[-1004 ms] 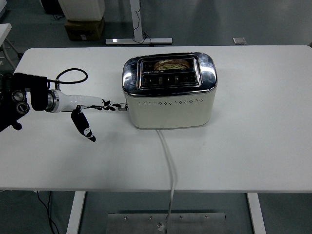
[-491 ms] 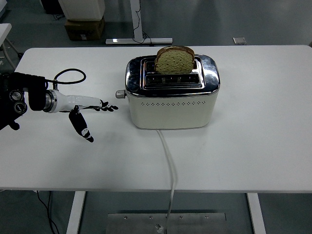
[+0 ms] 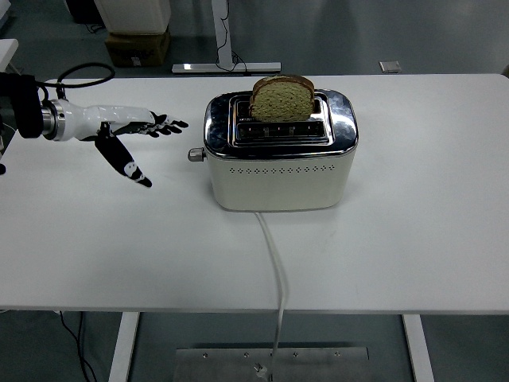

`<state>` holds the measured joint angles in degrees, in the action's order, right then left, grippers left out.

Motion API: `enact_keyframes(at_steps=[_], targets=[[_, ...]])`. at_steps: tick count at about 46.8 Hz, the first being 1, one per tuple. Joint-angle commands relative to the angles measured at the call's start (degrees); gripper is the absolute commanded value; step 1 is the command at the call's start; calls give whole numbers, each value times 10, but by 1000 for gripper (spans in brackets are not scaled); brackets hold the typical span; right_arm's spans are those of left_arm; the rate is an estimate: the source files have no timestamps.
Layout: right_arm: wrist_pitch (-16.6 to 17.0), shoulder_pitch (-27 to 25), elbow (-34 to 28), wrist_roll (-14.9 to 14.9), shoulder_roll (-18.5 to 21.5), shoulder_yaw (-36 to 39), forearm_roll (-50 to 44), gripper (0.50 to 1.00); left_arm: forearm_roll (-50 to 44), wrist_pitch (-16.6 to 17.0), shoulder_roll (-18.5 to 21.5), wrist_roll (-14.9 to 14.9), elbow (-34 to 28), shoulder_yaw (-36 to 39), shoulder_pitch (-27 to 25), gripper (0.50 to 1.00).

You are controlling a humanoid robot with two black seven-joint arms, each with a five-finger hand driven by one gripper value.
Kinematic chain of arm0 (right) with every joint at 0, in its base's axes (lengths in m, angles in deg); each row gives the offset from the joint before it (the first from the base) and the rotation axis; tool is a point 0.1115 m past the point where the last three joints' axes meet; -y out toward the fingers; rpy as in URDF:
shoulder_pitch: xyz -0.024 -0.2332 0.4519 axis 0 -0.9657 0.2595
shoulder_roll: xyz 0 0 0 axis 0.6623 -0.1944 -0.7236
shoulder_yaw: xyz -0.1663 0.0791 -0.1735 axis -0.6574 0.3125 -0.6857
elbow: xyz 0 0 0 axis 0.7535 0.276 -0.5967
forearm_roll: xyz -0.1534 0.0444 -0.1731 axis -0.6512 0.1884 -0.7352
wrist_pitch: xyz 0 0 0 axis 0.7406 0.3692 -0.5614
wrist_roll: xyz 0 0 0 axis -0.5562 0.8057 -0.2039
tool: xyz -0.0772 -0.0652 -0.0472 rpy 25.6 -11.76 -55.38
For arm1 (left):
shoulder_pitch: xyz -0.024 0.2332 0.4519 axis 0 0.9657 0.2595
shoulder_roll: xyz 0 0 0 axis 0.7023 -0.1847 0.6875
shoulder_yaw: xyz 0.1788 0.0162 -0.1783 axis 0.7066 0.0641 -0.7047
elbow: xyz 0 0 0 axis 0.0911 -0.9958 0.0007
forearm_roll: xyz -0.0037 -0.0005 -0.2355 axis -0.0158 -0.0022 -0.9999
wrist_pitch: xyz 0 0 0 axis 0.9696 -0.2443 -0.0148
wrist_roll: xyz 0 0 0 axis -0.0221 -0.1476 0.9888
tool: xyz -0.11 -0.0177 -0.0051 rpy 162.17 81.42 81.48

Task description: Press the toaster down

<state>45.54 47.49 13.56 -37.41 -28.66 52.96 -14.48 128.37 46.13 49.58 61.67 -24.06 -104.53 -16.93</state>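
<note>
one black-and-white five-fingered left hand [image 3: 127, 131] hovers flat and released, fingers spread and holding nothing, near but apart from the small round lever knob [image 3: 193, 154] on the left end of the cream, rounded toaster with a polished chrome top [image 3: 278, 171]. the toaster sits mid-table on the matte white table [image 3: 413, 239], a brown-crusted slice of bread [image 3: 281, 98] standing raised in its far slot, popped back up after the press was made. next, the hand probably draws back away from the toaster.

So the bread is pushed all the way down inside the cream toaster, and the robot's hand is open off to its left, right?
Not quite. The head view shows the bread standing up out of the back slot of the toaster, not pushed down. The rest holds: the left hand hangs open over the table, apart from the toaster on its left side.
</note>
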Motion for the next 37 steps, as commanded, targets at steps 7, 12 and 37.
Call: enact_keyframes(at_steps=[7,12,37], targets=[[-1,1,-1,0,0,0,1,1000,-143,0,-4,0,54,-3,-54,1000],[-1,1,0,0,0,0,0,1000,-196,0,-15,2,100,-4,-57,1000],[-1,0,0,0,0,1,1,1000,-523,63,-119,57,322,-8,-42,1000]])
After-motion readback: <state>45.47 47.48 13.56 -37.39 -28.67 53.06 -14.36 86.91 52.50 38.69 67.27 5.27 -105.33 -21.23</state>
